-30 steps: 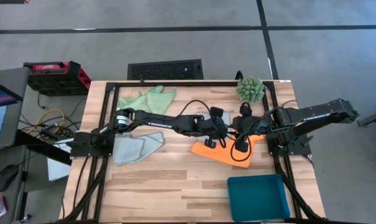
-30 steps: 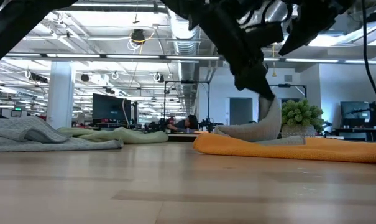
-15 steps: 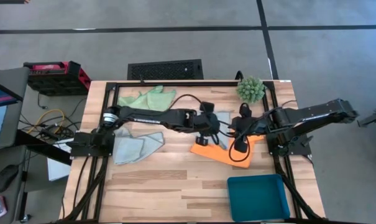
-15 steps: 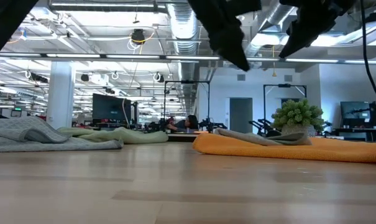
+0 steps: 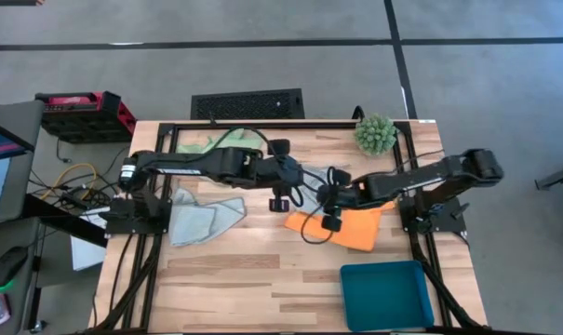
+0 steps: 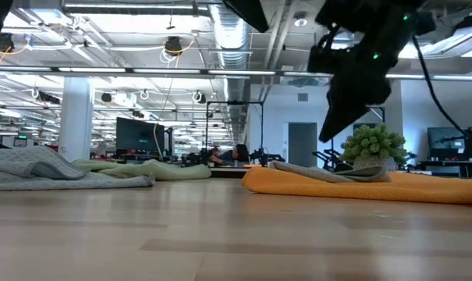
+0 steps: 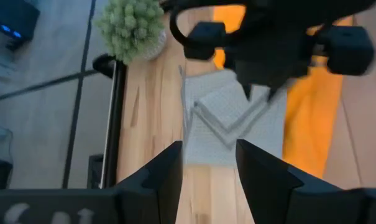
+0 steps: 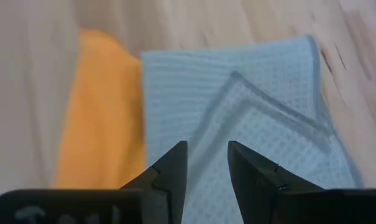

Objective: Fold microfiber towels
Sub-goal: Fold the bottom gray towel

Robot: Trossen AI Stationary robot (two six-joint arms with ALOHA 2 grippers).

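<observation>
A pale blue-grey towel (image 8: 250, 118), one corner folded over, lies flat with one edge on the orange towel (image 5: 348, 229). In the low view the blue-grey towel (image 6: 321, 171) rests on top of the orange towel (image 6: 376, 187). My right gripper (image 8: 206, 152) hovers open just above the blue-grey towel, and shows over it as the right gripper (image 6: 341, 117) in the low view. My left gripper (image 5: 279, 199) hangs open and high above the left edge of both towels, clear of them. A light green towel (image 5: 227, 141) and a pale mint towel (image 5: 205, 220) lie at the table's left.
A teal tray (image 5: 383, 294) stands at the near right corner. A spiky green ball plant (image 5: 375, 133) sits at the far right. Bare wood lies along the table's near edge, left of the tray.
My left gripper has risen and drawn back toward the table's left edge, away from the blue-grey towel. The part of that towel that stood raised now lies flat on the orange towel. My right gripper has come down and leftward over the blue-grey towel.
</observation>
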